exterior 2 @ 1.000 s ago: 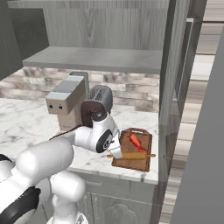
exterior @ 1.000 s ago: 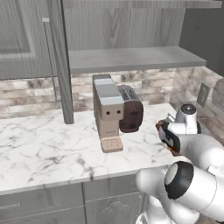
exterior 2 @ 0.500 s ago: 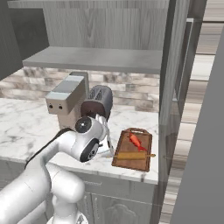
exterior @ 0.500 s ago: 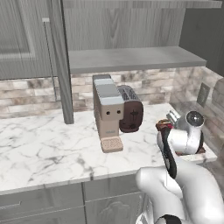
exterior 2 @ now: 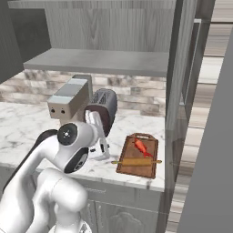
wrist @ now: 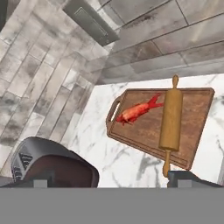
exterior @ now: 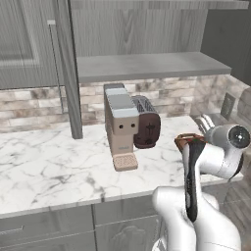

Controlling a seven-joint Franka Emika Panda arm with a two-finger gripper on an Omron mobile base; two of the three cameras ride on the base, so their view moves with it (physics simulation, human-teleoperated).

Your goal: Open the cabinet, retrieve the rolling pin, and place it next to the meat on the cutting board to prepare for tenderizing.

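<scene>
The gripper [exterior 2: 101, 148] stands wide open and holds nothing, beside the toaster [exterior 2: 102, 113]. The rolling pin [wrist: 171, 119] lies on the cutting board [wrist: 144, 131] just beside the meat [wrist: 136, 111] (placing looks done). The next move is likely just pulling the arm clear.

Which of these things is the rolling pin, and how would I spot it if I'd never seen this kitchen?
Start at the marble counter and go right, past the tan coffee machine and dark toaster, to the reddish-brown cutting board near the counter's end. The rolling pin lies across the board beside the red meat. It is the tan wooden cylinder with thin handles.
</scene>
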